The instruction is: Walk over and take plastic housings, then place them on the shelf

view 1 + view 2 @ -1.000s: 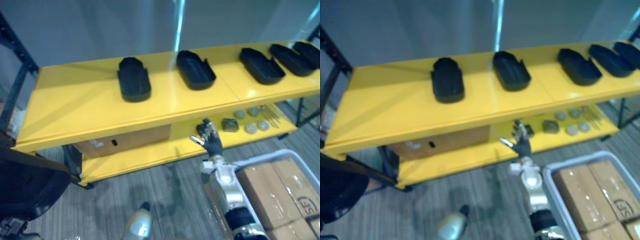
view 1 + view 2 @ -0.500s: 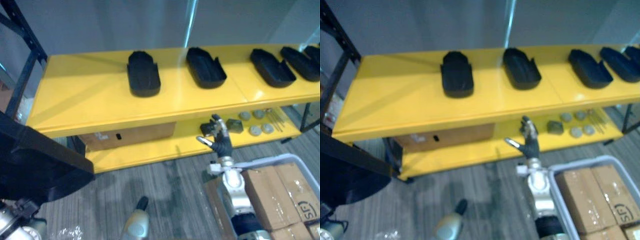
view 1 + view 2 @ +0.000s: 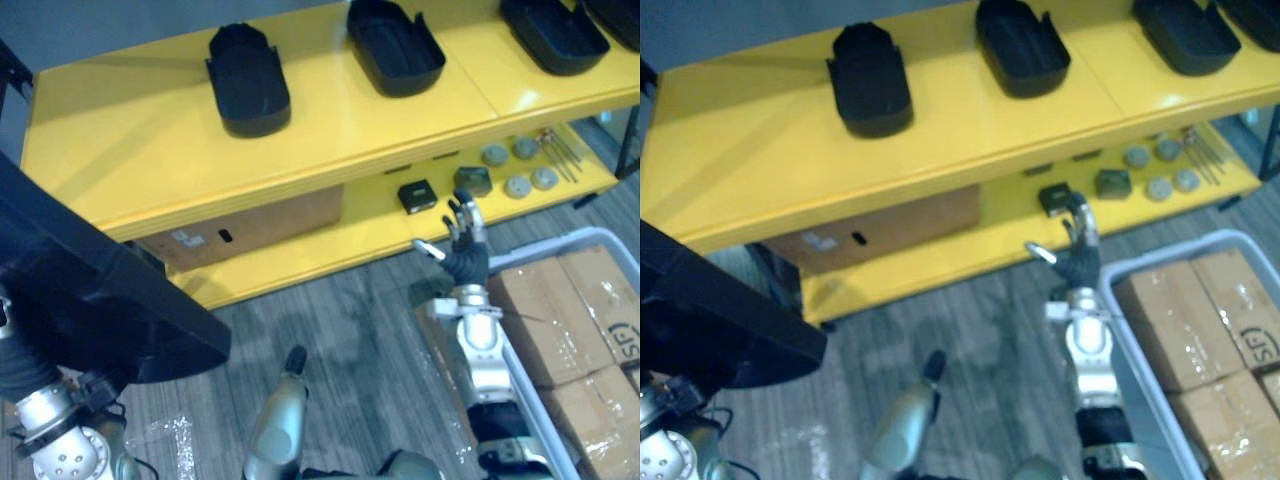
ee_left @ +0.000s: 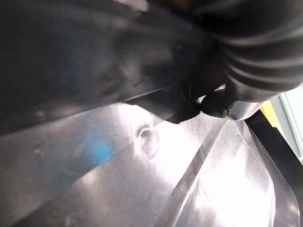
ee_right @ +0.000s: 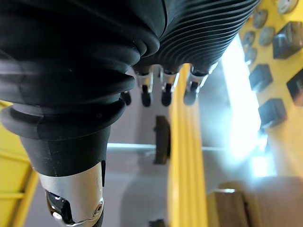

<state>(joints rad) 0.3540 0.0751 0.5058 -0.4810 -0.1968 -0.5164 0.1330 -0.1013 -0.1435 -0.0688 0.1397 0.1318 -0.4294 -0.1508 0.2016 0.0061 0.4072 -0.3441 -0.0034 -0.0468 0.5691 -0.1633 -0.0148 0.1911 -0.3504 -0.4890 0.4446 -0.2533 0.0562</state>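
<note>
1. The right hand (image 3: 463,250) keeps its fingers (image 5: 165,97) straight and slightly spread, with the thumb out to the side. They hold nothing, and the hand hangs in the air just in front of the lower shelf (image 3: 330,250).
2. The left hand (image 4: 258,52) shows its ribbed cover lying against a large black part (image 3: 90,300) at the robot's left side. Its fingers are curled, nearly closed.
3. The black plastic housings (image 3: 248,80) lie in a row on the yellow top shelf (image 3: 130,150), well apart from each other. None touches either hand.
4. On the lower shelf, a small black block (image 3: 417,195) sits nearest the right hand. A grey-green block (image 3: 472,180), round discs (image 3: 517,186) and thin rods (image 3: 565,150) lie further to the right, and a cardboard box (image 3: 240,225) stands to the left.
5. A grey bin (image 3: 580,240) stands on the floor beside the right arm and holds wrapped cartons (image 3: 560,310).
</note>
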